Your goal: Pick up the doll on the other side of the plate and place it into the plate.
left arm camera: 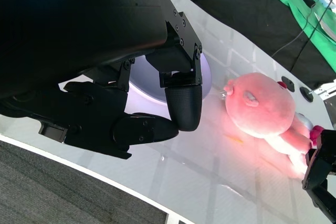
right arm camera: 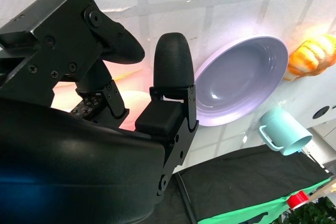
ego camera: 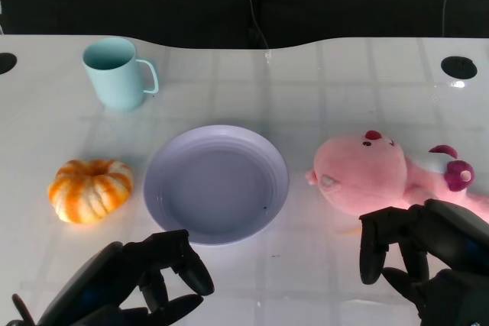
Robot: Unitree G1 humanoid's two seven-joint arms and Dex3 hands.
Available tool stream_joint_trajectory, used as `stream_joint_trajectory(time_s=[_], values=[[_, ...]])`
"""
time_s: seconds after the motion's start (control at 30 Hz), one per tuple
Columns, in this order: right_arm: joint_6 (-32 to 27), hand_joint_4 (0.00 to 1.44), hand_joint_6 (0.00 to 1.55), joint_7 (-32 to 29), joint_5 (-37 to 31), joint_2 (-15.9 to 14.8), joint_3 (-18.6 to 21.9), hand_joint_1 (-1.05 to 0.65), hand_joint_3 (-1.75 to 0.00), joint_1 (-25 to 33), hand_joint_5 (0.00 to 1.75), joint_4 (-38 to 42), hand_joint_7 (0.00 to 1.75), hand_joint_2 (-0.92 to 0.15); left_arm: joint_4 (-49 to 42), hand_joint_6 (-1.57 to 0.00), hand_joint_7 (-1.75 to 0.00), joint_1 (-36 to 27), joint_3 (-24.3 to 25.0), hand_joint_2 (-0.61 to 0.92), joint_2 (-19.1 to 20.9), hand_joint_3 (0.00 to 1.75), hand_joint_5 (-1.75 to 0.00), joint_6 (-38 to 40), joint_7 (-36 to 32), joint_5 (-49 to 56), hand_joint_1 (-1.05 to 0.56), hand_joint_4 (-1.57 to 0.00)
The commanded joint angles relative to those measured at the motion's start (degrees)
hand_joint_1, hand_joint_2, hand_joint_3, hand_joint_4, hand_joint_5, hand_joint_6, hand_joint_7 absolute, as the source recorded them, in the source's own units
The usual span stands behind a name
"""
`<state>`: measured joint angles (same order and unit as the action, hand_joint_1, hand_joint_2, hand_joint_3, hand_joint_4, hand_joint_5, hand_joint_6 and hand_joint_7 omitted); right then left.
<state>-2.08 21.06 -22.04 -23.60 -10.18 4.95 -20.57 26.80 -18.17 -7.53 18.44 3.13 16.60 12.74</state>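
Observation:
The pink plush doll [ego camera: 367,173] lies on its side on the white table, to the right of the lilac plate [ego camera: 218,188], its head towards the plate. My right hand [ego camera: 428,257] is at the doll's near edge with fingers barely spread and hanging down, holding nothing; I cannot tell whether it touches the doll. My left hand [ego camera: 145,280] sits near the front of the table, just below the plate, its fingers loosely bent and holding nothing. The left wrist view shows the doll [left arm camera: 262,108] beyond my left hand [left arm camera: 131,77], with my right hand [left arm camera: 320,166] by its far end. The plate [right arm camera: 247,77] holds nothing.
An orange and white pumpkin [ego camera: 90,188] sits left of the plate. A light blue mug [ego camera: 114,74] stands at the back left. A dark round hole [ego camera: 458,66] is in the table at the back right, and black cloth hangs behind the table.

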Motion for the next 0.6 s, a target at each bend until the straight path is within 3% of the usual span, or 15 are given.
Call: stream_joint_trajectory(time_s=[0.03,0.6], values=[[0.1,0.83,0.79,0.2,-0.2,-0.8,0.1,-0.05,-1.25,-0.3,1.75,0.4,1.38,-0.37,-0.2,-0.60,-1.31,0.1,0.4,0.92,0.8,0.44,-1.75,-0.3,0.5,-0.3,-0.30,-0.56],[-0.2,0.83,0.80,0.5,-0.6,-0.8,0.0,-0.04,-1.23,-0.6,1.74,0.3,1.36,-0.38,0.0,-0.59,-1.31,0.4,0.5,0.92,1.0,0.43,-1.75,0.1,1.0,-0.3,-0.31,-0.55]])
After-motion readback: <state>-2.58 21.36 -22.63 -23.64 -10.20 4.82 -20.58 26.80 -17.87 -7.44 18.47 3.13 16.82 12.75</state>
